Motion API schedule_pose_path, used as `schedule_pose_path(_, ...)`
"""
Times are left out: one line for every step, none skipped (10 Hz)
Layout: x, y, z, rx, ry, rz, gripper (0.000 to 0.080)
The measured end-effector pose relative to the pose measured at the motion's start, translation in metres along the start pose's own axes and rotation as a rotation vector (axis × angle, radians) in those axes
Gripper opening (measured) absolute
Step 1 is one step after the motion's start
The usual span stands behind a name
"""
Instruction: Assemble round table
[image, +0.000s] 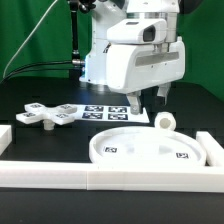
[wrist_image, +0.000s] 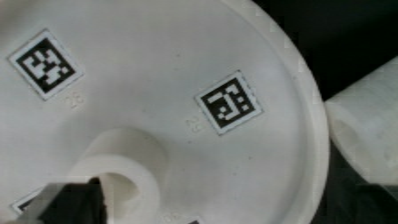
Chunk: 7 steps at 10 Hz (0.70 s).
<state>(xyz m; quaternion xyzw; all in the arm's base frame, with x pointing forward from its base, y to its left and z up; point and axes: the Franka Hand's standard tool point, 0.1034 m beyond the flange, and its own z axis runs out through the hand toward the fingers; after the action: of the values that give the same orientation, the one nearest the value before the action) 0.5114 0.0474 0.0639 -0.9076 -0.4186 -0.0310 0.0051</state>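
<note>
The large rimmed round disc (image: 140, 150) lies flat near the front rail. In the wrist view the disc (wrist_image: 160, 120) fills most of the picture, showing two square tags and a raised hub with a hole (wrist_image: 118, 186). The short cylindrical leg (image: 163, 121) lies just behind the disc's rim on the exterior view's right. The cross-shaped base piece (image: 45, 115) lies on the exterior view's left. My gripper (image: 148, 102) hangs above the disc's far edge, to the left of the leg. Its fingers are apart and it holds nothing.
The marker board (image: 105, 110) lies behind the disc, under the arm. Long white rails run along the front (image: 110, 180), the left (image: 6, 140) and the right (image: 208, 145). A blurred white shape (wrist_image: 365, 110) lies beside the disc's rim in the wrist view.
</note>
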Motion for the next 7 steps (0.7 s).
schedule_pose_path(0.0, 0.0, 0.0, 0.0, 0.0, 0.011, 0.0649)
schedule_pose_path(0.0, 0.0, 0.0, 0.0, 0.0, 0.013, 0.0649)
schedule_pose_path(0.0, 0.0, 0.0, 0.0, 0.0, 0.039, 0.0649)
schedule_pose_path(0.001, -0.005, 0.001, 0.001, 0.0, 0.189, 0.0649)
schedule_pose_path(0.003, -0.015, 0.001, 0.006, -0.006, 0.367, 0.0649)
schedule_pose_path(0.004, -0.024, 0.003, 0.023, -0.025, 0.527, 0.0649)
schedule_pose_path(0.008, -0.032, 0.005, 0.038, -0.036, 0.639, 0.0649)
